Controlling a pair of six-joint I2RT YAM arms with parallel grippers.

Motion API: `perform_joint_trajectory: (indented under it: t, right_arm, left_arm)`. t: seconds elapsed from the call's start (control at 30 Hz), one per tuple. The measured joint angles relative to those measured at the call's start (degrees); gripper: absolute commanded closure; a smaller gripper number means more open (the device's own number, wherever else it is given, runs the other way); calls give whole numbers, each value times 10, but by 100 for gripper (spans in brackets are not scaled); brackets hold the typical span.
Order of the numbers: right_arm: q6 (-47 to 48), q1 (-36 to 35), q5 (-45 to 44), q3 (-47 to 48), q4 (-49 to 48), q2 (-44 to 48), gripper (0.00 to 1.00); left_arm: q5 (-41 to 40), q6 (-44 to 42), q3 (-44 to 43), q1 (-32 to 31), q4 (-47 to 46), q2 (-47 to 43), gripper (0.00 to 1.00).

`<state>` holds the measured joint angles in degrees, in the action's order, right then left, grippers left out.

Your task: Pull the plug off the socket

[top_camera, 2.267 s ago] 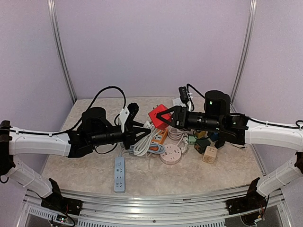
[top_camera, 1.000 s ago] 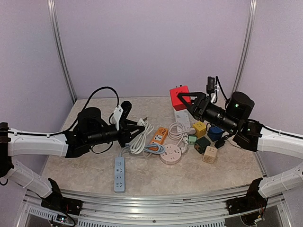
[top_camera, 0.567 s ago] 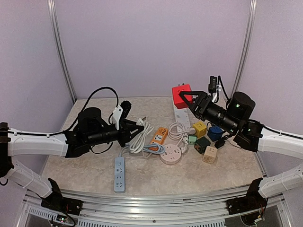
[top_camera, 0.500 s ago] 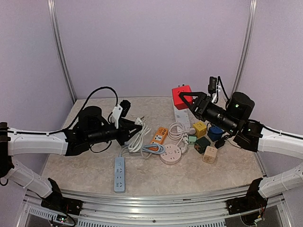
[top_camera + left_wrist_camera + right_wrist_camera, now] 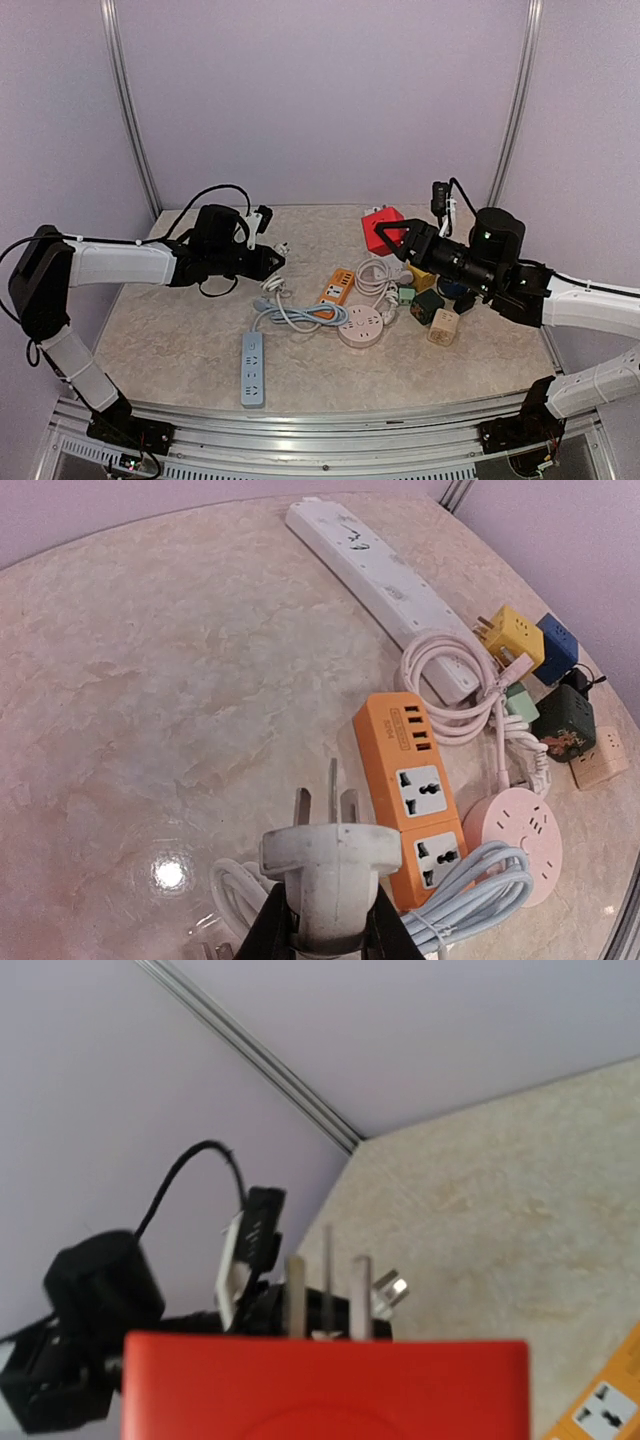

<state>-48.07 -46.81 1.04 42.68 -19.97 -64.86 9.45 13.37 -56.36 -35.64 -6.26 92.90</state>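
The left hand (image 5: 327, 928) has drawn back toward frame left, clamped on the white plug (image 5: 330, 860), its prongs bare. The right hand (image 5: 398, 238) grips the red socket cube (image 5: 382, 227) right of centre, well apart from the plug; the separation looks done.

An orange strip (image 5: 412, 790) is laid flat on the marble table (image 5: 150, 680), with a pink round socket (image 5: 515, 825) just beside its near end. A long white strip (image 5: 375, 575) is seen farther back, with a coiled cord (image 5: 450, 690) lying over its end. A yellow cube (image 5: 515, 635), blue cube (image 5: 556, 648), green cube (image 5: 563, 725) and beige cube (image 5: 598, 770) are clustered to the right.
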Motion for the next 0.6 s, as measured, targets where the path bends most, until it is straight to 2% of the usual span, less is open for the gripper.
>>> perform_joint_trajectory:
  t: [0.07, 0.17, 0.27, 0.43, 0.6]
  right_arm:
    - [4, 0, 0, -3, 4, 0, 100]
    - [10, 0, 1, -3, 5, 0, 100]
    - [18, 0, 1, -3, 6, 0, 100]
    - [24, 0, 3, -10, 5, 0, 100]
    - [37, 0, 12, -22, 5, 0, 100]
  left_arm:
    - [0, 6, -6, 9, 8, 21, 95]
    - [6, 12, -19, 13, 9, 41, 83]
    - [6, 16, -33, 12, 9, 52, 58]
    - [-7, 25, -33, 13, 17, 64, 29]
    - [-15, 28, -30, 14, 17, 64, 16]
